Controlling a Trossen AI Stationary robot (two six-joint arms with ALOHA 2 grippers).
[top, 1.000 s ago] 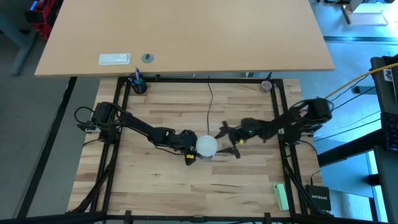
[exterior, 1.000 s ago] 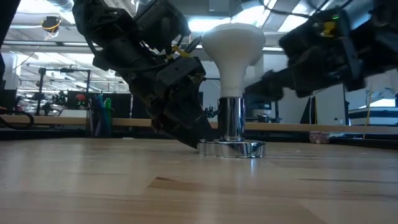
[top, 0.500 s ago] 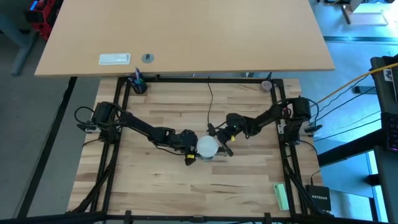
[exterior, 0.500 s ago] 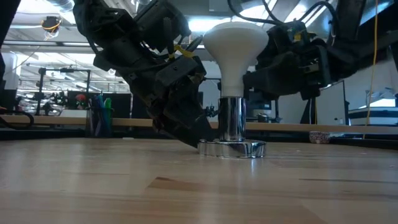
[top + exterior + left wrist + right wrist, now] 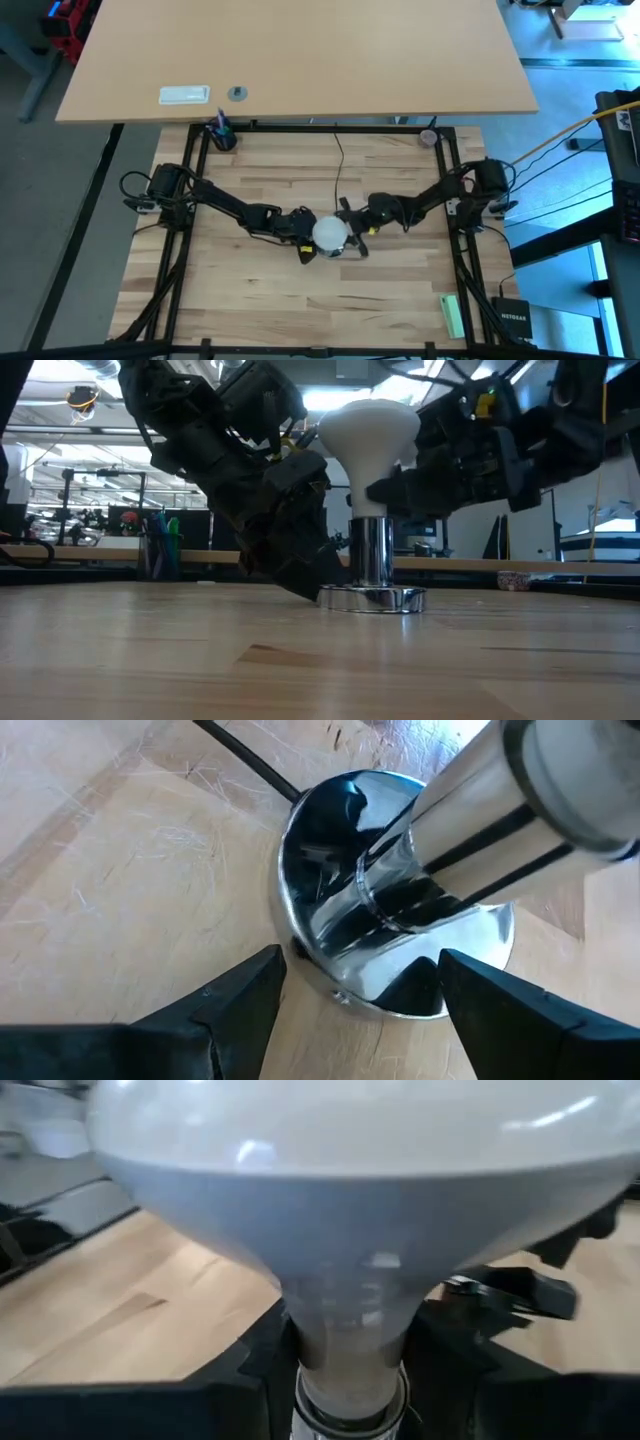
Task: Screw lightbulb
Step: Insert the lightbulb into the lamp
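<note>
The frosted white lightbulb (image 5: 329, 233) stands upright with its screw base in a round silver socket (image 5: 372, 555) at the table's middle. The socket rests on its flat round foot (image 5: 372, 598). My left gripper (image 5: 303, 240) reaches in from the table's left and is low at the socket's foot (image 5: 400, 920). My right gripper (image 5: 352, 235) reaches in from the table's right at the height of the bulb's neck (image 5: 375, 485), under the dome (image 5: 350, 1180). My left gripper has the socket's round foot between its two fingers, at the foot's rim (image 5: 300, 955). The fingers slant down from the table's left. The foot lies flat on the table. My right gripper has the bulb's narrow neck (image 5: 345, 1330) between its two fingers, just below the dome and above the socket's top. The fingers come in level from the table's right. The bulb stands in the socket, leaning a little.
A thin black cord (image 5: 337, 165) runs from the socket toward the far edge. A cup of pens (image 5: 222, 135) stands at the far left corner and a small object (image 5: 428, 136) at the far right. A green thing (image 5: 453, 315) lies near right.
My right gripper has gone toward the table's left, up to the bulb, and its fingers now stand round the bulb's neck. The bulb's dome has shifted a little to one side. My left gripper and the socket have stayed in place.
</note>
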